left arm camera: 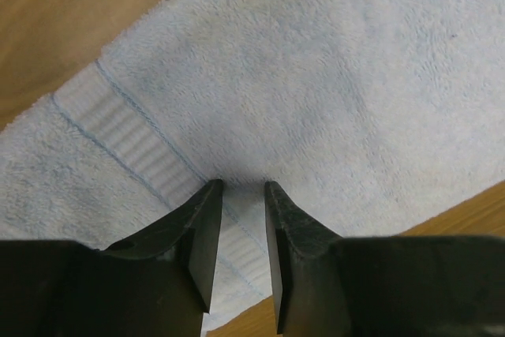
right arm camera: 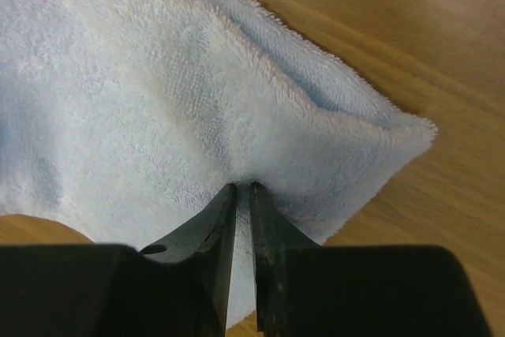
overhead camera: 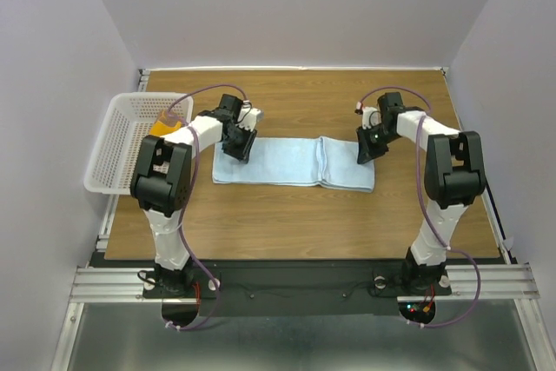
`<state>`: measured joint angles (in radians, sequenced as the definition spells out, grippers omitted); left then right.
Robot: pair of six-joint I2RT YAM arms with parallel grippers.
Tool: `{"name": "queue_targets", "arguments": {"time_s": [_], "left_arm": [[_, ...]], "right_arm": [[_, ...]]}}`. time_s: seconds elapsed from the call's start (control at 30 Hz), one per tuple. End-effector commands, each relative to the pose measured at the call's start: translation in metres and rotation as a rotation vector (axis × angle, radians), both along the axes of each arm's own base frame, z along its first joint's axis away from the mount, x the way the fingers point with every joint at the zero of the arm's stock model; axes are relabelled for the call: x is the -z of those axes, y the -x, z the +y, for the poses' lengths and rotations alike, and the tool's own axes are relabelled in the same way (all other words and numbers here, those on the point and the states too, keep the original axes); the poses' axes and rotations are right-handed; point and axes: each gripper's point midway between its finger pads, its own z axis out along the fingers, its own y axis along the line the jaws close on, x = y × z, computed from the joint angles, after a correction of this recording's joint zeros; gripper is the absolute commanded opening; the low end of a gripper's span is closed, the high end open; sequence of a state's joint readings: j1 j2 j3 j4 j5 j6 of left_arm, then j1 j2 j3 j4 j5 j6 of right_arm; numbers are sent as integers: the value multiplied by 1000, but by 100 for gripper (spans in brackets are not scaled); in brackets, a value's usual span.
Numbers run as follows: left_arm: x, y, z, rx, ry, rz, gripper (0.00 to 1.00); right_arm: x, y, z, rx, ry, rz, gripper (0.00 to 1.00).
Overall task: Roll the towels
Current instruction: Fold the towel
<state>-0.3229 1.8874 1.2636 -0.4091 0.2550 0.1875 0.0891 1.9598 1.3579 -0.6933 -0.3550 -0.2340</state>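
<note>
The light blue towel (overhead camera: 278,162) lies lengthwise across the middle of the table, its right end folded back over itself. My left gripper (overhead camera: 237,147) stands on its left end by the woven band (left arm camera: 118,128). Its fingertips (left arm camera: 243,185) press on the cloth with a narrow gap between them, and flat towel (left arm camera: 316,69) shows through the gap. My right gripper (overhead camera: 367,149) is on the folded right end. Its jaws (right arm camera: 244,187) are nearly together, and the towel (right arm camera: 158,92) puckers into them. A bit of the mustard-yellow towel (overhead camera: 165,126) shows in the basket.
A white perforated basket (overhead camera: 113,141) sits at the table's left edge, just left of my left arm. Bare wooden tabletop (overhead camera: 295,215) surrounds the blue towel, with walls close on three sides.
</note>
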Motion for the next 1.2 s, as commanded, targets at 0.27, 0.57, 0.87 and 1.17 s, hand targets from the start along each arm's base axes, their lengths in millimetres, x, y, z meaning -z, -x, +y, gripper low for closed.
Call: {"name": "queue_targets", "arguments": {"time_s": [0.27, 0.57, 0.87, 1.17], "left_arm": [[-15, -161, -50, 24, 49, -190, 44], [-107, -164, -62, 60, 145, -387, 71], [-77, -71, -75, 96, 218, -214, 51], [-21, -64, -79, 90, 177, -113, 44]], "right_arm": [[-19, 142, 65, -269, -328, 287, 19], [-82, 114, 81, -286, -421, 129, 27], [-42, 77, 58, -202, -274, 102, 20], [-7, 107, 63, -156, -334, 241, 14]]}}
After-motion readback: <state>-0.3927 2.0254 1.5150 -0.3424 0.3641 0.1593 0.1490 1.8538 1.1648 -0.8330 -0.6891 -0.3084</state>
